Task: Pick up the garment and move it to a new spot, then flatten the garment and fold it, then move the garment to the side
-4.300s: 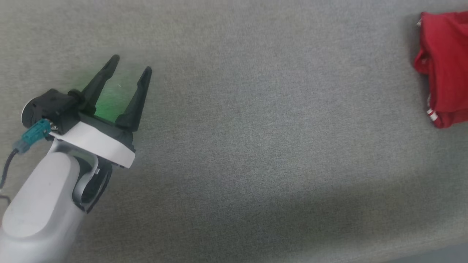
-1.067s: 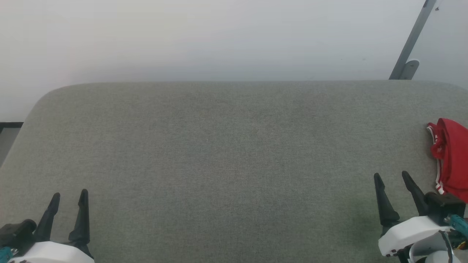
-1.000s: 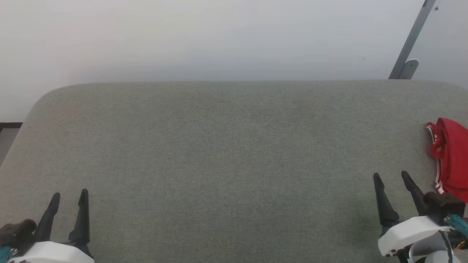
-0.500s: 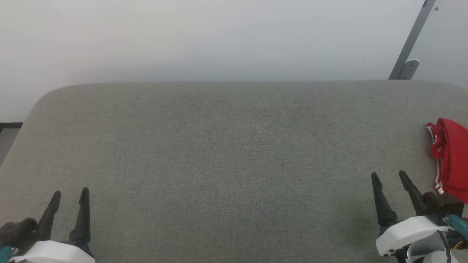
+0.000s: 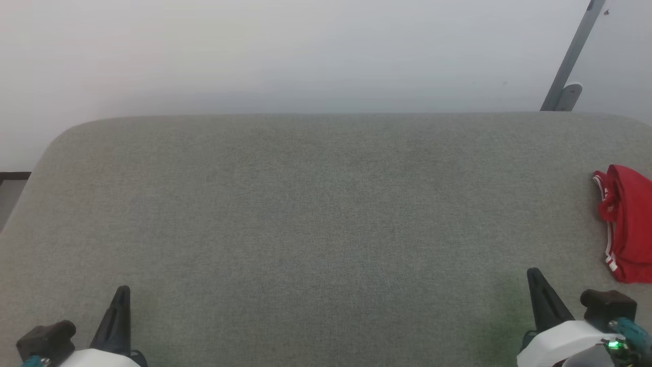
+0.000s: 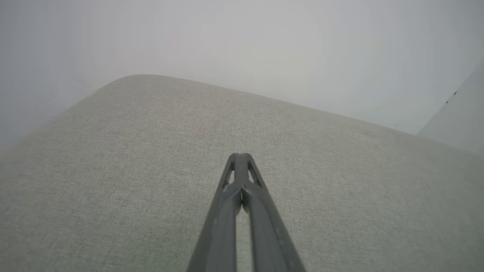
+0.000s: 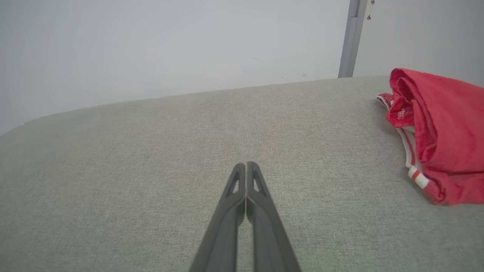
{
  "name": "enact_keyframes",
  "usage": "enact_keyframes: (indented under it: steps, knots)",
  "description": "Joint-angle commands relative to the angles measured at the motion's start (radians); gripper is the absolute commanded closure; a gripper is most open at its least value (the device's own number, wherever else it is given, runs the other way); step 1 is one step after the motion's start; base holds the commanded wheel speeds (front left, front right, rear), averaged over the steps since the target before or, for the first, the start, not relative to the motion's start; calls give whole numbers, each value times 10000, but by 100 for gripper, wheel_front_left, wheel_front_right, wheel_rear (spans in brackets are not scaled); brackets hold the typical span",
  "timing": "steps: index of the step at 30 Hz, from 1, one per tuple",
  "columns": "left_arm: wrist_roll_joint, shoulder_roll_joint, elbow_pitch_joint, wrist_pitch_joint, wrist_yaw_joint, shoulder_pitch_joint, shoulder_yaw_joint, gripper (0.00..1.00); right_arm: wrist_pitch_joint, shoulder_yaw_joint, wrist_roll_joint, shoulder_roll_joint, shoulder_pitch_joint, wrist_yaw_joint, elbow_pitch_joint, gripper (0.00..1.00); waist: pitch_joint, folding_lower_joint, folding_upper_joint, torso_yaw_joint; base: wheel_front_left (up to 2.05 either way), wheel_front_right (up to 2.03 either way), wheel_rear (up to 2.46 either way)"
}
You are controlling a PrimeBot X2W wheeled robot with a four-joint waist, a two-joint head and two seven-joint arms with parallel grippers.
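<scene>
A folded red soft-fabric garment with white-and-red striped trim (image 5: 627,219) is seen lying in a compact stack at the far right of a wide grey fabric-covered surface with rounded corners (image 5: 326,214). It is partly cut off by the right edge of the head view. The striped trim is turned towards the middle of the surface.

The left gripper (image 5: 123,294), with its long dark fingers, is found at the lower left of the head view. Its two fingers are pressed together tip to tip, and nothing is caught between them. The right gripper (image 5: 534,277) is placed at the lower right, likewise closed and empty. The garment is located ahead of it and off to its right, near but apart from it. Neither gripper touches the surface.

A small green light (image 5: 615,345) is lit on the right wrist. Behind the surface, a plain pale wall (image 5: 305,51) is seen, with a slanted grey metal bar (image 5: 573,56) at the upper right.
</scene>
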State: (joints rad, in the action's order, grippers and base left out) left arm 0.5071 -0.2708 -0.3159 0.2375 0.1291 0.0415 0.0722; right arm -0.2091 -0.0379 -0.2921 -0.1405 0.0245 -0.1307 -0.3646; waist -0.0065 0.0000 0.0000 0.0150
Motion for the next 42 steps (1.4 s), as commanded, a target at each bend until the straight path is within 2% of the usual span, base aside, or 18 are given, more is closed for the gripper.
enact_keyframes:
  steps: [1, 24, 42]
  knots:
    - [479, -58, 180, -133, 1, -222, 101, 100, 128, -80, -566, -13, 244, 0, 195, 100, 2, 0, 0, -3, 0, 0, 0]
    - [3496, 575, 360, -1086, 6, -620, 191, 100, 984, -248, -4169, 244, 421, 0, 532, 100, 20, 0, 0, -30, 0, 0, 0]
    - [5463, 998, 463, -1723, 10, -861, 259, 100, 1575, -388, -6515, 415, 547, -1, 719, 100, 34, 0, 0, -52, 0, 0, 0]
